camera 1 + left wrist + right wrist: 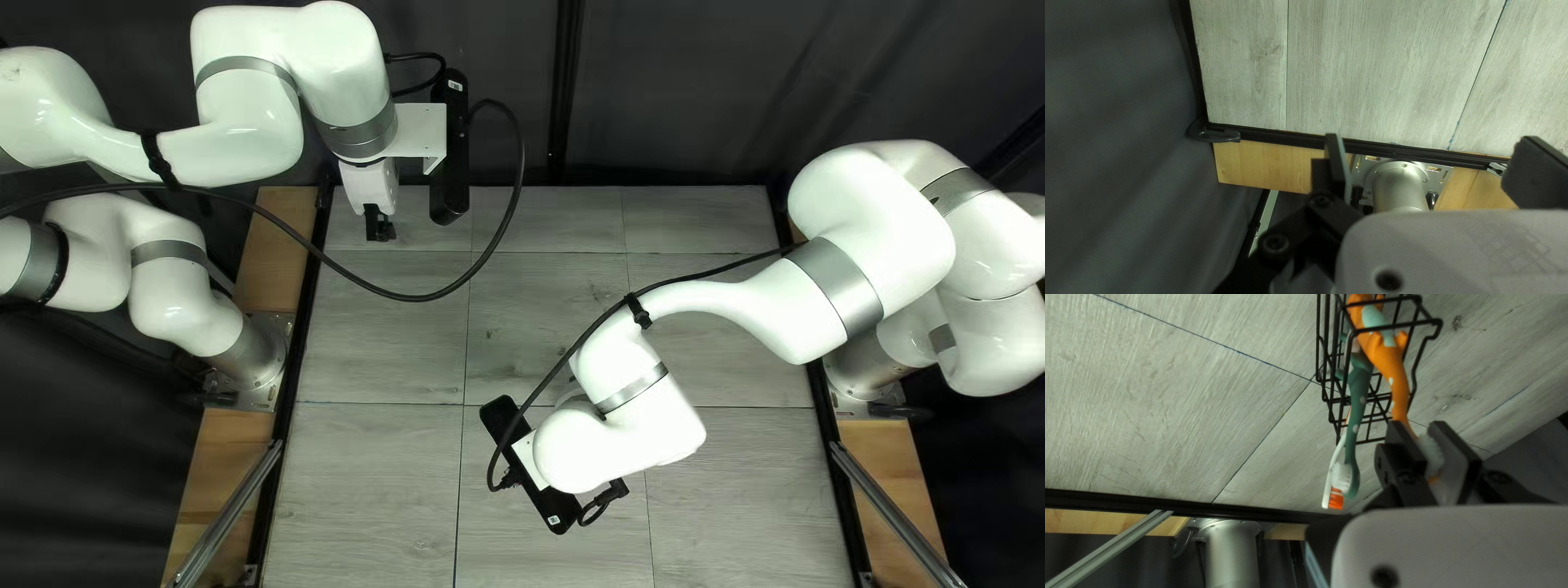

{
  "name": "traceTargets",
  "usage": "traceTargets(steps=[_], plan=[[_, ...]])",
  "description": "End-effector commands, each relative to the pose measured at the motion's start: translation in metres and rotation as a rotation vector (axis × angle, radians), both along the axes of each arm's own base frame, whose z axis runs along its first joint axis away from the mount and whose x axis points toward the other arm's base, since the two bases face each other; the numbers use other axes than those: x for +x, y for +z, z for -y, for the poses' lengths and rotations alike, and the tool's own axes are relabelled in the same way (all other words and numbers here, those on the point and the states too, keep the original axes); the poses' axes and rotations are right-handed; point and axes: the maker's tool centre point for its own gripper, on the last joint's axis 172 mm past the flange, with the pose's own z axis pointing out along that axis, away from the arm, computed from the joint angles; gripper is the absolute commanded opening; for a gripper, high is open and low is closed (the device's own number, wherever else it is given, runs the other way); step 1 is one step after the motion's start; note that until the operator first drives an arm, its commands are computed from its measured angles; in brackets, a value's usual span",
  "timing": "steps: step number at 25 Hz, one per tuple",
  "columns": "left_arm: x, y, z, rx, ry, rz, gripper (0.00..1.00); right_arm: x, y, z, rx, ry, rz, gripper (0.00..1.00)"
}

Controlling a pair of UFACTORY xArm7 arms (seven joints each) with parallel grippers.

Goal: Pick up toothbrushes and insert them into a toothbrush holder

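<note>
Here's the right gripper, fingers a narrow gap apart, closed on the head of the orange toothbrush (bristles and all!). Its handle sits inside the wire holder, at eleven o'clock from the fingers, beside the green toothbrush. Left gripper, top left view's eleven o'clock: wide open, empty.

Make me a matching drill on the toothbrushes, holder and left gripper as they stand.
1. Orange toothbrush
2. Green toothbrush
3. Wire holder
4. Left gripper

A. Black, with toothbrushes in it
B. Open, holding nothing
C. Head between the right gripper's fingers
D. In the holder, head clear of the right gripper

Pairs: 1-C, 2-D, 3-A, 4-B
</note>
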Motion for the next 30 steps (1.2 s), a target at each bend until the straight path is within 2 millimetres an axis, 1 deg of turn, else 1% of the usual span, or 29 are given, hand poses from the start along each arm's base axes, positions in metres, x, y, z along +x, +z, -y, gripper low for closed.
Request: traceTargets(steps=[1,7,9,14,16,19,21,23,26,30], plan=[[0.0,0.0,0.0,0.0,0.0,0.0,1.0,0.0,0.0,-0.001,0.002,-0.001,0.0,1.0],[0.0,0.0,0.0,0.0,0.0,0.0,1.0,-0.001,0.004,-0.002,-0.006,-0.009,0.007,1.0],[0.0,0.0,0.0,0.0,0.0,0.0,1.0,0.0,0.008,-0.002,-0.012,-0.013,0.013,1.0],[0.0,0.0,0.0,0.0,0.0,0.0,1.0,0.001,0.034,-0.001,-0.043,-0.062,0.052,1.0],[0.0,0.0,0.0,0.0,0.0,0.0,1.0,0.003,0.052,0.003,-0.068,-0.121,0.089,1.0],[0.0,0.0,0.0,0.0,0.0,0.0,1.0,0.004,0.071,0.011,-0.063,-0.172,0.153,1.0],[0.0,0.0,0.0,0.0,0.0,0.0,1.0,0.001,0.084,0.017,-0.024,-0.193,0.228,1.0],[0.0,0.0,0.0,0.0,0.0,0.0,1.0,-0.006,0.092,0.017,0.018,-0.188,0.285,1.0],[0.0,0.0,0.0,0.0,0.0,0.0,1.0,-0.021,0.097,0.013,0.063,-0.166,0.346,1.0],[0.0,0.0,0.0,0.0,0.0,0.0,1.0,-0.03,0.099,0.013,0.107,-0.158,0.414,1.0]])
